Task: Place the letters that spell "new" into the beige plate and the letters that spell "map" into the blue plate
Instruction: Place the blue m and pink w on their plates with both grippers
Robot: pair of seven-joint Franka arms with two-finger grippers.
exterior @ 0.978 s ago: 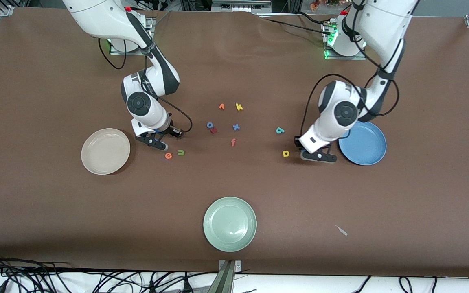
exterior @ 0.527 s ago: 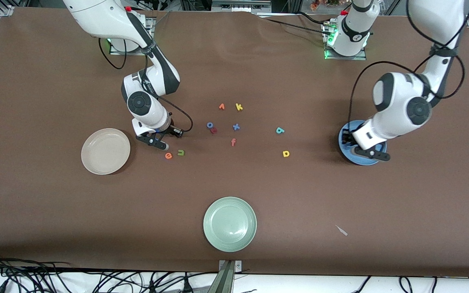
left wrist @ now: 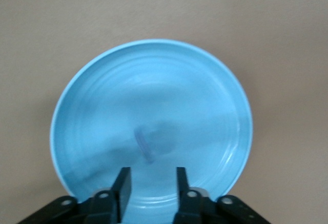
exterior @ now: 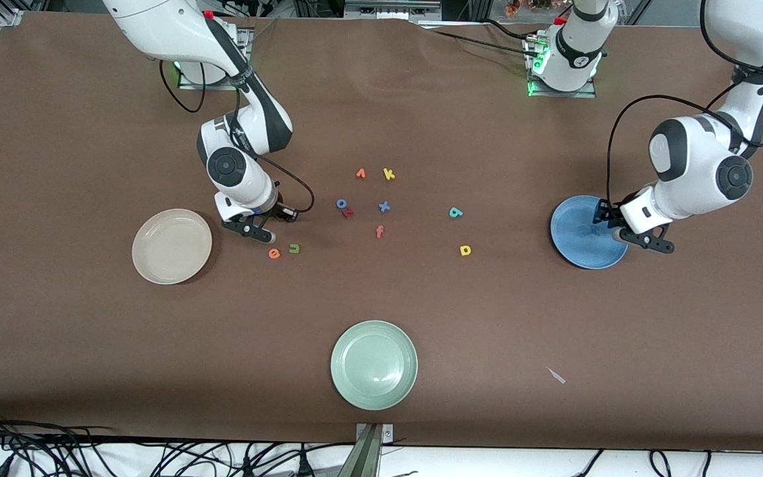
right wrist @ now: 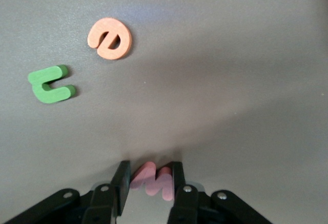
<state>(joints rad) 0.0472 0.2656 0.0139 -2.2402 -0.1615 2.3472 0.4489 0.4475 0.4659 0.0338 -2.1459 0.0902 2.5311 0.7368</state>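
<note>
My left gripper (exterior: 634,237) (left wrist: 152,180) hangs open over the rim of the blue plate (exterior: 580,232) (left wrist: 154,80), with nothing between its fingers. A blurred blue letter (left wrist: 145,144), apparently the m, lies in the plate. The yellow a (exterior: 465,250) and teal p (exterior: 456,212) lie on the table toward the middle. My right gripper (exterior: 257,233) (right wrist: 150,175) is low on the table beside the beige plate (exterior: 171,246), shut on the salmon w (right wrist: 154,179). The orange e (exterior: 274,253) (right wrist: 109,38) and green n (exterior: 295,249) (right wrist: 50,84) lie just beside it.
A pale green plate (exterior: 373,364) stands near the front camera. Mid-table lie an orange v (exterior: 361,173), yellow k (exterior: 389,174), blue o (exterior: 341,204), dark red r (exterior: 348,212), blue x (exterior: 384,207) and orange f (exterior: 379,231). A small scrap (exterior: 556,375) lies toward the front.
My left arm swung from beside the yellow a to over the blue plate, and its gripper opened. My right gripper stayed in place while its fingers closed in on the w.
</note>
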